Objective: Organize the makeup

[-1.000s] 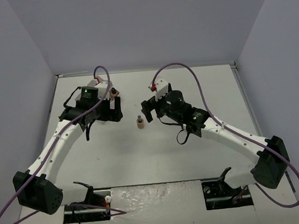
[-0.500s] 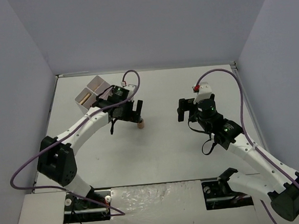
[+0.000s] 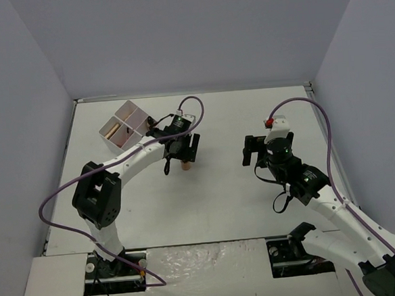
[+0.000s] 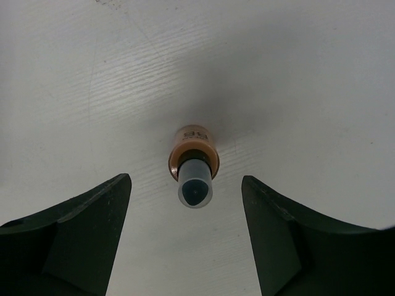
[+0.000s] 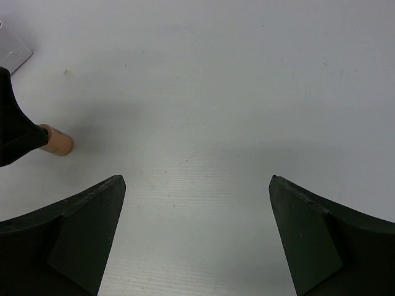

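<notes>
Top external: L gripper (image 3: 184, 159) reached bottle (image 3: 184, 166).

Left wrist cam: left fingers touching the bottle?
No, the bottle sits between the open fingers of the left gripper, with bare table visible on both sides of it.

I see the table (image 4: 308, 74) as white and matt, with fine ribbed lines like corrugated plastic. The bottle (image 4: 195, 143) has a smooth tan body and a half-clear plastic cap. The left fingers (image 4: 74, 240) look like dark matt plastic.
</notes>
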